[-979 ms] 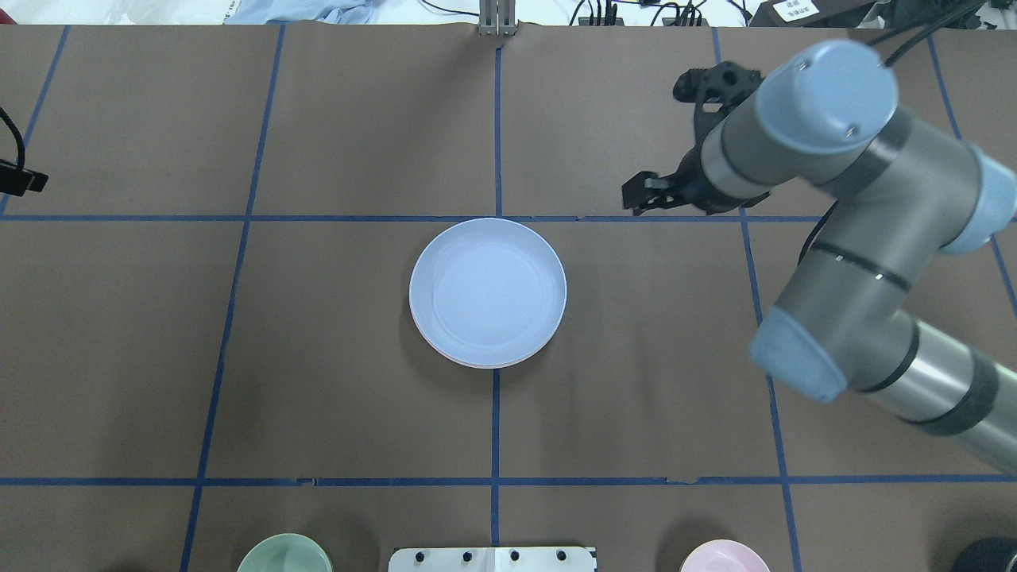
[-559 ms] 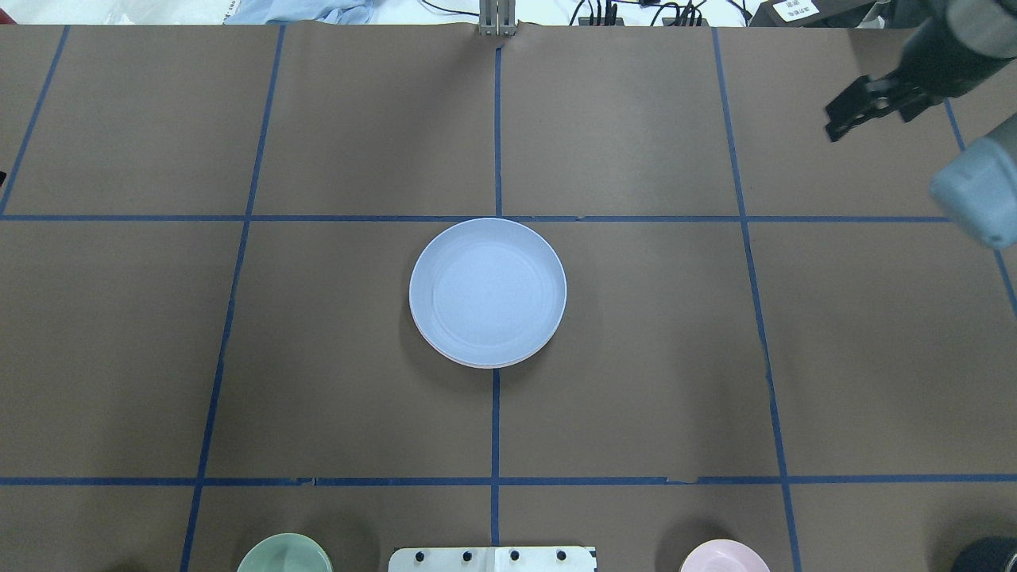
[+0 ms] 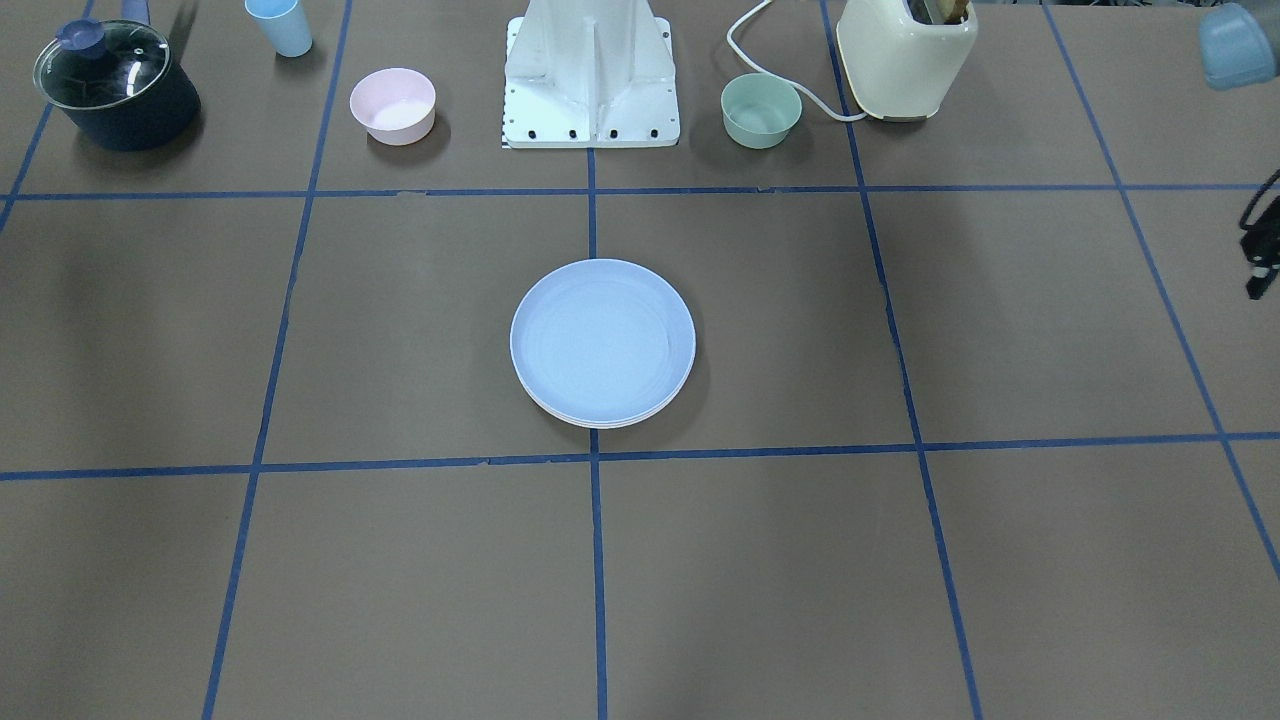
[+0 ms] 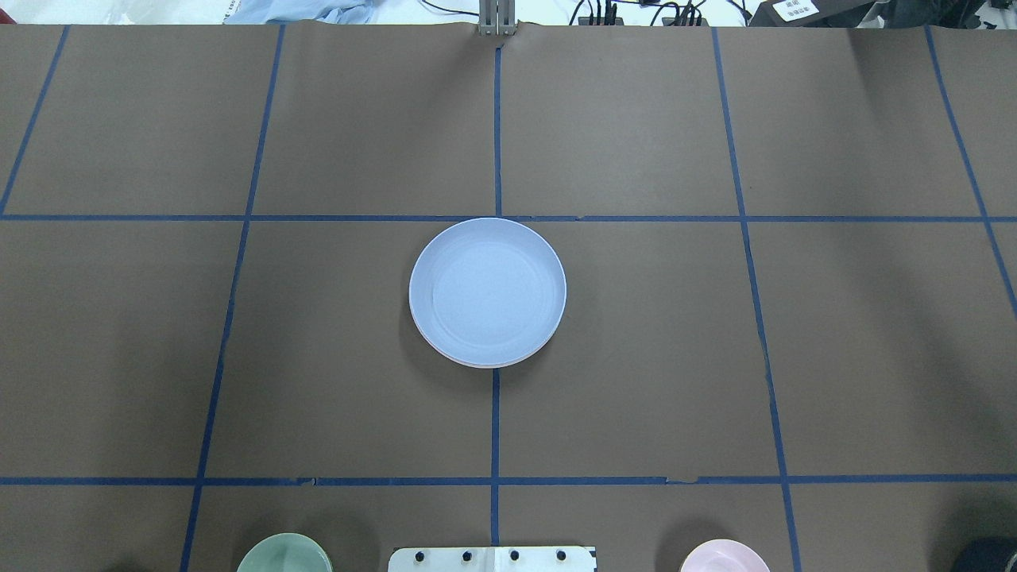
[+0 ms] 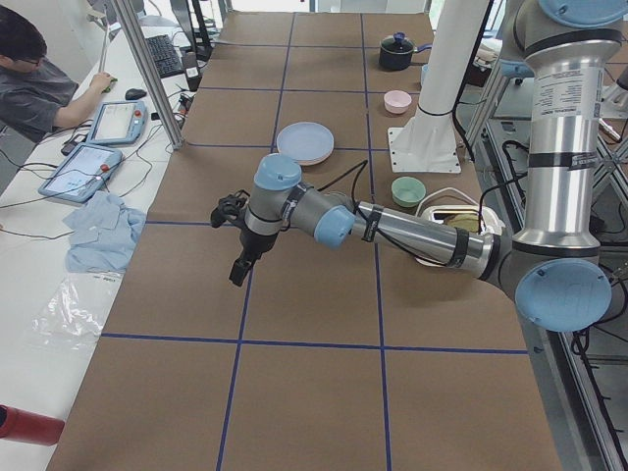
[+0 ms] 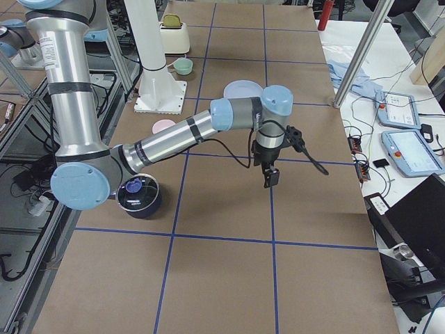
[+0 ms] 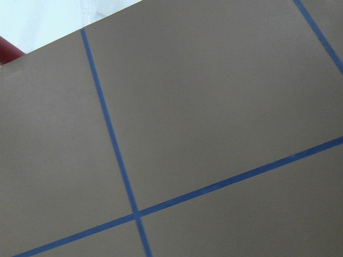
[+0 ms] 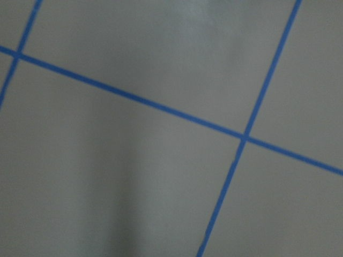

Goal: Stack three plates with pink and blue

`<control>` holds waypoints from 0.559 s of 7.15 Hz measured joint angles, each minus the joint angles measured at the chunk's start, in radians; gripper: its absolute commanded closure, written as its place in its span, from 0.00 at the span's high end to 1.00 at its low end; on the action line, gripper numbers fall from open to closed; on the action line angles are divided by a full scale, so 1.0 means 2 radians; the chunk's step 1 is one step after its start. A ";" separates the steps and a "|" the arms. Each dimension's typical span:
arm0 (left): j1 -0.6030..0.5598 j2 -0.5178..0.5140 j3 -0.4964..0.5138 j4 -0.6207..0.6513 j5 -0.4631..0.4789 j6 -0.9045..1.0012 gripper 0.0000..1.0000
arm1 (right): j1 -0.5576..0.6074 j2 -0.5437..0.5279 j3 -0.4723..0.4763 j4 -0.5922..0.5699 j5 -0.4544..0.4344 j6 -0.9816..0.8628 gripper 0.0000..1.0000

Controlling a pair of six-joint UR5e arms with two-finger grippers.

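At the table's centre [image 4: 636,334], where the middle blue tape line [image 4: 496,421] passes beneath it, lies the stack of plates [image 4: 487,292]. Its far edge meets a cross line of the tape grid. A light blue plate [image 3: 602,338] forms the top layer and sits level and open-side up. The pale rims of the lower plates [image 3: 600,424] show just under its near edge in the front-facing view, too thin for their colours to be separated with certainty. Nothing touches the stack. Both arms are well apart from it, each over bare brown cover at its own end of the table. The left gripper [image 5: 238,270] hangs fingers-down from the near arm in the left side view. The right gripper [image 6: 268,179] does likewise in the right side view. Neither is seen to hold anything, and whether their jaws stand wide or narrow cannot be told. The right wrist view shows only brown cover and blue tape. Along the robot's edge, on either side of the white base [image 3: 592,70], stand a pink bowl [image 3: 392,105], a green bowl [image 3: 761,110], a lidded dark pot [image 3: 115,85], a blue cup [image 3: 280,25] and a cream toaster [image 3: 905,55].
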 measured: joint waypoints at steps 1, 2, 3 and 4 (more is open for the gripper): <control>-0.037 0.000 0.023 0.016 -0.019 0.056 1.00 | 0.007 -0.039 -0.006 0.016 0.000 -0.003 1.00; -0.070 0.002 0.048 0.041 -0.035 0.097 1.00 | 0.010 -0.065 -0.012 0.037 0.000 -0.003 1.00; -0.093 0.005 0.061 0.076 -0.043 0.113 1.00 | 0.012 -0.080 -0.016 0.052 0.000 -0.002 1.00; -0.105 0.007 0.063 0.105 -0.044 0.117 1.00 | 0.012 -0.091 -0.017 0.060 0.000 -0.002 1.00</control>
